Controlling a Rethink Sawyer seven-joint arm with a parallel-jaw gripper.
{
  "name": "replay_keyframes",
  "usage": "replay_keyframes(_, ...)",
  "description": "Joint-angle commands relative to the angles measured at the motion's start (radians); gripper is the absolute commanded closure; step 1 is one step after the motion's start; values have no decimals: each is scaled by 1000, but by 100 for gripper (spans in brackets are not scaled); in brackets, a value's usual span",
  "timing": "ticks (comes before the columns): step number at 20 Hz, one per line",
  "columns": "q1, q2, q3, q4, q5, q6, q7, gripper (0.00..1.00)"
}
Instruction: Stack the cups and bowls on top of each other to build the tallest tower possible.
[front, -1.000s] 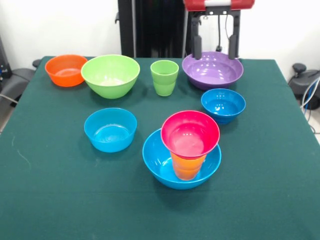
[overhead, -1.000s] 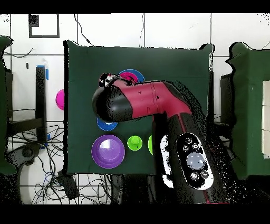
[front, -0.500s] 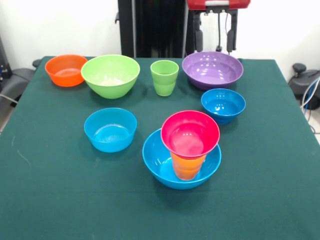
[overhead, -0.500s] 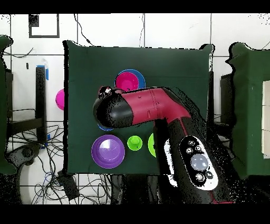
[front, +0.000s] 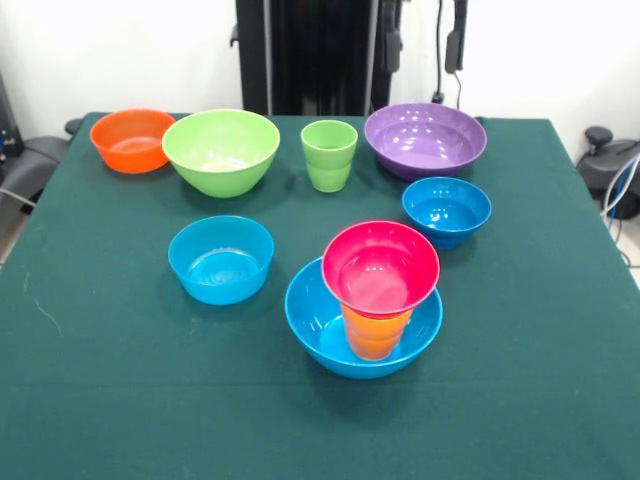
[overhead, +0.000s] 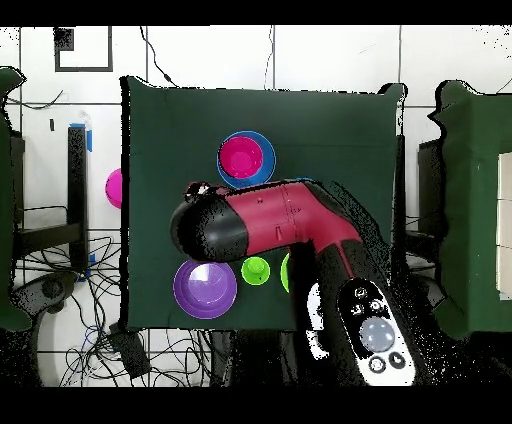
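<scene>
Tower (front: 375, 300) stood near surface (front: 120, 400) front edge, right of centre: large blue bowl (front: 320, 335) held orange-yellow cup (front: 375, 335), pink-red bowl (front: 380, 268) on top. Two small blue bowls (front: 220, 258) (front: 446, 210) mid-surface. Orange bowl (front: 132, 139), lime bowl (front: 221, 150), green cup (front: 329, 154), purple bowl (front: 425, 139) along far edge. Gripper (front: 422, 40) high in front of purple bowl, jaws apart, empty.

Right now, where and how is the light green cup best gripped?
Probably from straight above, fingers across the rim of the light green cup: it stands upright, mouth open, clear of the lime green bowl and purple bowl at its sides. The gripper hangs open, high and nearer the front.
</scene>
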Motion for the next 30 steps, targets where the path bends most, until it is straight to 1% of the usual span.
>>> replay_keyframes(1,-11,-66,54,144,-62,-12,-179,0)
replay_keyframes(6,-30,-92,77,168,-58,-20,-189,0)
replay_keyframes(10,-40,-122,95,182,-36,4,-198,0)
replay_keyframes(15,-67,-152,118,173,-9,39,-231,0)
replay_keyframes(18,-57,-124,118,156,-42,38,-204,0)
replay_keyframes(22,-43,-98,113,142,-64,35,-175,0)
replay_keyframes(28,-44,-91,111,150,-74,19,-166,0)
replay_keyframes(30,-38,-75,106,139,-85,15,-160,0)
